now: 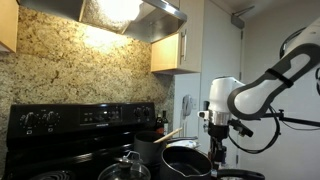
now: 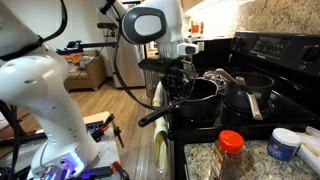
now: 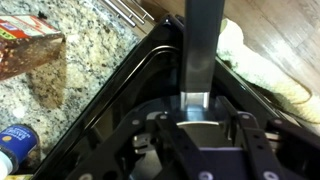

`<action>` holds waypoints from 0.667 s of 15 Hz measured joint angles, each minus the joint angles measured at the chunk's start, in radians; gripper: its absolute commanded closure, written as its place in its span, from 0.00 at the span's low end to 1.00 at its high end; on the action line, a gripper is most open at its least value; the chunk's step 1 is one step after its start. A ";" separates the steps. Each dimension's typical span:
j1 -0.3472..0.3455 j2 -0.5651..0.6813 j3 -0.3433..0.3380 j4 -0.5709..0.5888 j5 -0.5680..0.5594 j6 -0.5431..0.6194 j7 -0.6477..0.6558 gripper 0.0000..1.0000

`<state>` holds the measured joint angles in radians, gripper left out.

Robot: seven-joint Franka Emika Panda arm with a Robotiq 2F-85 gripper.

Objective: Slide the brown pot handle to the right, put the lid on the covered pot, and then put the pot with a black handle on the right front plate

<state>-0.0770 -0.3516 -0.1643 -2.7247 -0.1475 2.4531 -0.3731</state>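
The pot with a black handle (image 1: 187, 160) is wide and low and sits on the black stove; it also shows in an exterior view (image 2: 198, 100). Its handle (image 2: 153, 116) sticks out past the stove's front edge. My gripper (image 2: 178, 78) reaches down at the root of that handle. In the wrist view the handle (image 3: 200, 45) runs straight between my fingers (image 3: 197, 112), which stand apart around it. The tall dark pot (image 1: 150, 150) with the brown pot handle (image 1: 172, 132) stands behind it. The glass lid (image 1: 125, 168) lies beside that pot.
A granite counter beside the stove holds a red-capped spice jar (image 2: 230, 150) and a white-lidded blue tub (image 2: 283, 145). A pale towel (image 3: 262, 62) hangs on the stove front. The stove's control panel (image 1: 80, 115) runs along the back, with a range hood (image 1: 130, 15) above it.
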 measured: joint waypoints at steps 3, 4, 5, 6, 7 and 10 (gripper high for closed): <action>0.000 0.004 -0.001 0.032 -0.002 0.000 0.000 0.02; 0.000 0.004 0.000 0.038 -0.005 0.001 0.000 0.01; 0.000 0.005 0.000 0.043 -0.007 0.001 0.000 0.00; 0.002 0.005 0.000 0.045 -0.007 0.001 0.000 0.00; 0.003 0.004 0.000 0.046 -0.007 0.001 0.000 0.00; 0.005 -0.023 0.018 0.047 -0.002 -0.038 0.030 0.00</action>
<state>-0.0724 -0.3749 -0.1459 -2.6780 -0.1499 2.4150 -0.3434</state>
